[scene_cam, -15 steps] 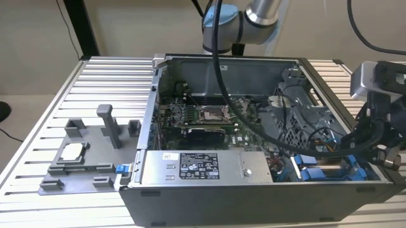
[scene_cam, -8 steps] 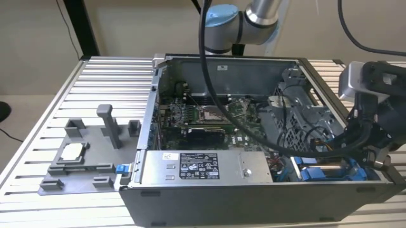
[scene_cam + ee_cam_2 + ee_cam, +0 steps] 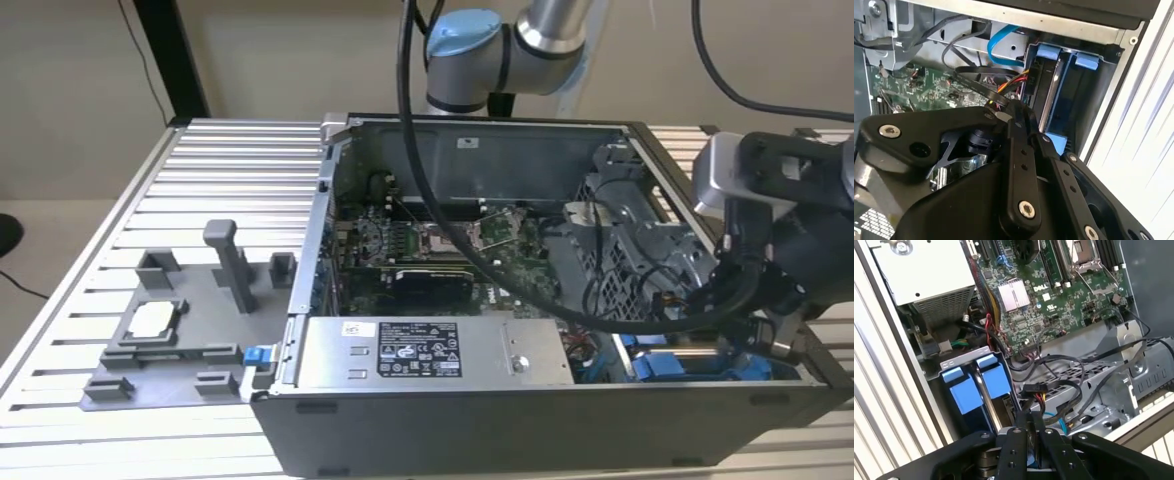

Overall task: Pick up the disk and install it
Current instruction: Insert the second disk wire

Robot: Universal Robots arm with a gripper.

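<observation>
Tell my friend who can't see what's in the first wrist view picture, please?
The black gripper hangs inside an open computer case, close to blue plastic carriers standing in a corner bay. Past them lie the green circuit board, a tangle of black cables, and a grey metal box.

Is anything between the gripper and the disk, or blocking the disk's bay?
Nothing visible. In the first wrist view the disk stands on edge in its corner bay, just beyond the gripper. A cable bundle hangs beside the gripper, not across the bay.
</observation>
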